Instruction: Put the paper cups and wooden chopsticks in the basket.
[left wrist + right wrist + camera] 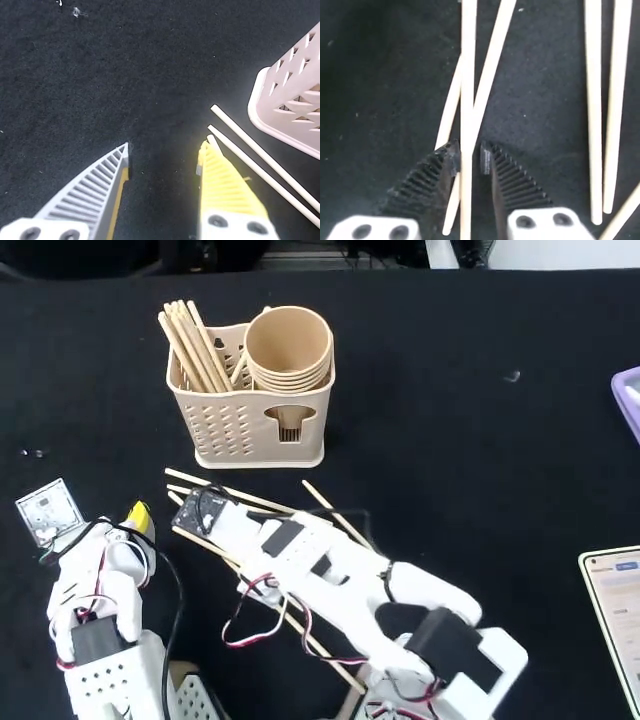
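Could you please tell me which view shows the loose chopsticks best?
The high view: the loose chopsticks lie before the basket, partly under an arm. The right wrist view shows several close up; the left wrist view, two beside the basket.

The right arm (330,575) hid the middles of the loose chopsticks (225,492) on the tabletop (450,440). The high view's right edge cut off a purple object (628,400) and a white card (615,610). The basket (295,100) ran past the left wrist view's edge.
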